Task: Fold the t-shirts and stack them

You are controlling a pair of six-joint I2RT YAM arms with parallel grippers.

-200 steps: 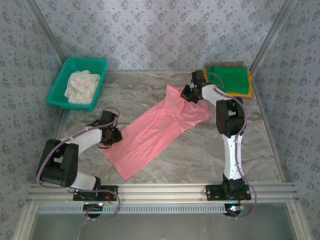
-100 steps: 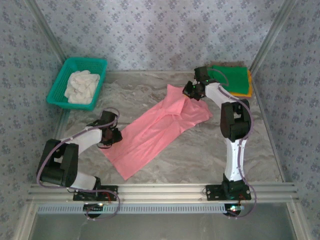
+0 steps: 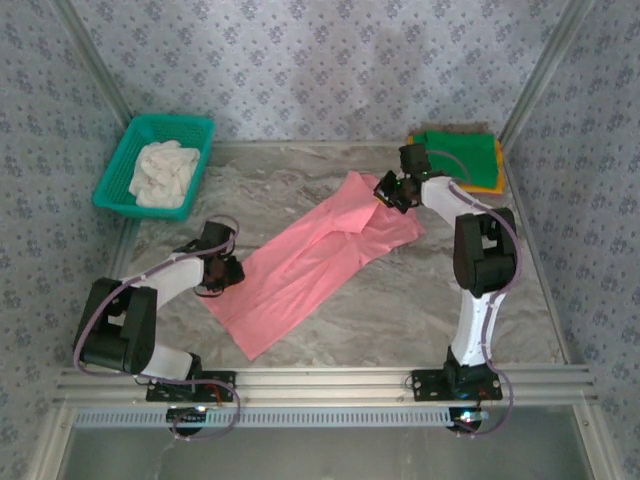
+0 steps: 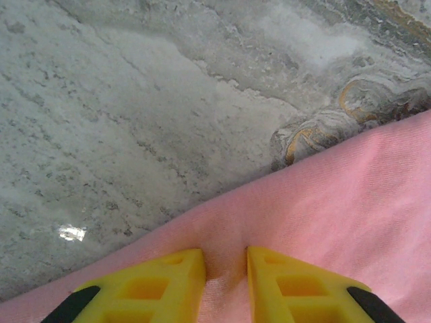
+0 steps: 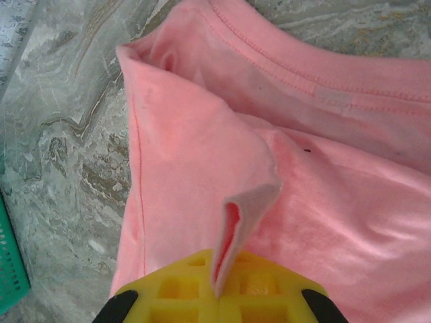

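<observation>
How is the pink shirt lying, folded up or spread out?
Folded lengthwise. The pink shirt lies long across the table, with a flap at its far end folded too, pinched by the right gripper.

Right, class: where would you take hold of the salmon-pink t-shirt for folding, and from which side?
Grip the salmon-pink t-shirt at its edges: it lies flat on the table, so only edges lift. Take the collar end from the far right, where the right gripper pinches a fold, and the long left edge beside the left gripper.
</observation>
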